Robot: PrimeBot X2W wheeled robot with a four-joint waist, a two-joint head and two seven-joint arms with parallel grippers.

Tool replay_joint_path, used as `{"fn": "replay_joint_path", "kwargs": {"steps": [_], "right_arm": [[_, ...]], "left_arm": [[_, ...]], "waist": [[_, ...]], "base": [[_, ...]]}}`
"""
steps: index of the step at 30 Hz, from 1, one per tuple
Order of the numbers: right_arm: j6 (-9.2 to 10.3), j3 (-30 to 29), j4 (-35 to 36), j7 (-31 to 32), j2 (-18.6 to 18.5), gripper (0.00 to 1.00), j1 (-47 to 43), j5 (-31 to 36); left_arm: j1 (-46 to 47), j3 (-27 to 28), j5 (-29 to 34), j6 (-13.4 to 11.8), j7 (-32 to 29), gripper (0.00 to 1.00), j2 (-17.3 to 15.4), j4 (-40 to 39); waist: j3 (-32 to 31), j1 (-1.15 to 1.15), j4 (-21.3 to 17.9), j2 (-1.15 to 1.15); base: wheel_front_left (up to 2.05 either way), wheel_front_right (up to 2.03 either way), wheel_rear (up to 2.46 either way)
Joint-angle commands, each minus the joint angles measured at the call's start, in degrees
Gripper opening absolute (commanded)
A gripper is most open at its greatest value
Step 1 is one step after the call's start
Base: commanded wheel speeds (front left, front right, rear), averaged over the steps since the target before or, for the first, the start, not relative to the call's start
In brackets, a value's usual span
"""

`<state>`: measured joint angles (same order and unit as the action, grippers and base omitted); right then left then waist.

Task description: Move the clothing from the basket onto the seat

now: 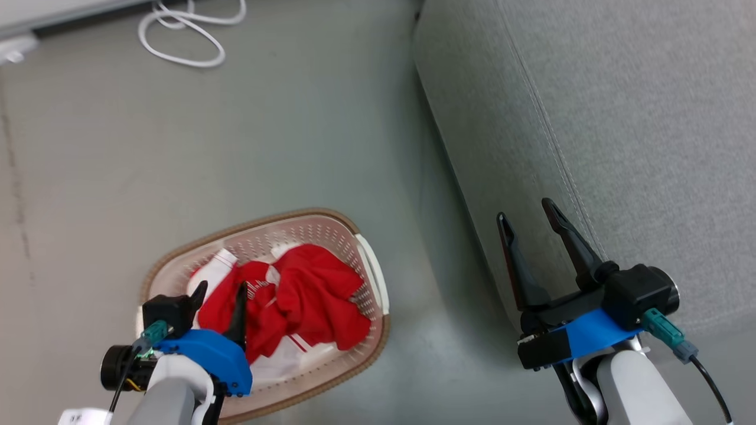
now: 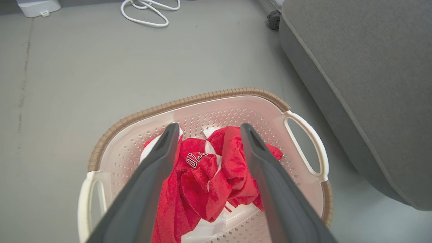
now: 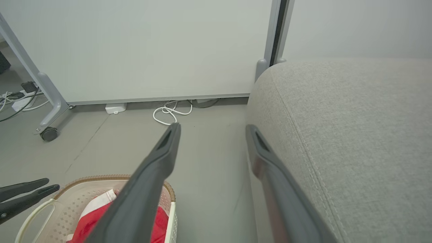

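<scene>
The red and white clothing (image 1: pixel 307 301) lies crumpled in the cream basket (image 1: pixel 331 227) with a brown rim, on the floor at the lower left of the head view. My left gripper (image 1: pixel 221 287) hangs above the basket's near side, open, nothing between its fingers. In the left wrist view the clothing (image 2: pixel 209 175) shows between the spread fingers (image 2: pixel 158 158) of the left gripper (image 2: pixel 208 126), inside the basket (image 2: pixel 202 101). My right gripper (image 1: pixel 524 208) is open beside the edge of the grey seat (image 1: pixel 620 118), holding nothing. In the right wrist view the right gripper (image 3: pixel 212 126) points along the seat (image 3: pixel 354 135).
A white cable (image 1: pixel 189 29) lies coiled on the grey floor at the back. In the right wrist view a white panel on a wheeled frame (image 3: pixel 49 133) stands behind, with a white box (image 3: pixel 115 108) at its foot. Bare floor lies between the basket and the seat.
</scene>
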<state>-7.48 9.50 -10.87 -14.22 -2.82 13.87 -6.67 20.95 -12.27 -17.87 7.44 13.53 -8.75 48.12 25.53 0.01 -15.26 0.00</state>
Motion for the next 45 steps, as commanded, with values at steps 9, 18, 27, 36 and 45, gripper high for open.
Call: {"fn": "replay_joint_path", "kwargs": {"steps": [9,18,27,36,45], "right_arm": [[-0.03,1.5,0.3,-1.0,-0.1,1.0,2.6,-2.6],[-0.03,2.1,2.5,-1.0,-0.1,1.0,3.4,-3.2],[-0.03,2.8,4.4,-1.0,-0.1,1.0,3.9,-4.6],[-0.03,2.5,5.5,-1.0,-0.1,1.0,4.2,-4.9],[-0.03,2.7,5.2,-1.0,-0.1,1.0,4.8,-5.0]], "left_arm": [[6.2,-8.4,-4.3,0.1,-3.0,1.0,-2.9,6.1],[10.1,-11.9,-6.4,0.1,-5.7,1.0,-5.0,11.0],[14.6,-13.2,-6.5,0.0,-7.4,1.0,-5.6,16.0],[18.4,-13.2,-6.9,-2.8,-10.1,0.37,-5.2,20.8],[19.6,-13.6,-8.1,-1.1,-8.7,0.0,-5.0,22.1]], "waist": [[9.0,-0.01,-5.2,0.0],[13.9,-0.01,-6.7,0.0],[17.9,-0.01,-7.9,0.0],[20.4,-0.01,-8.0,0.0],[20.2,-0.01,-7.7,0.0]], "base": [[0.0,0.0,0.0],[0.0,0.0,0.0],[0.0,0.0,0.0],[0.0,0.0,0.0],[0.0,0.0,0.0]]}}
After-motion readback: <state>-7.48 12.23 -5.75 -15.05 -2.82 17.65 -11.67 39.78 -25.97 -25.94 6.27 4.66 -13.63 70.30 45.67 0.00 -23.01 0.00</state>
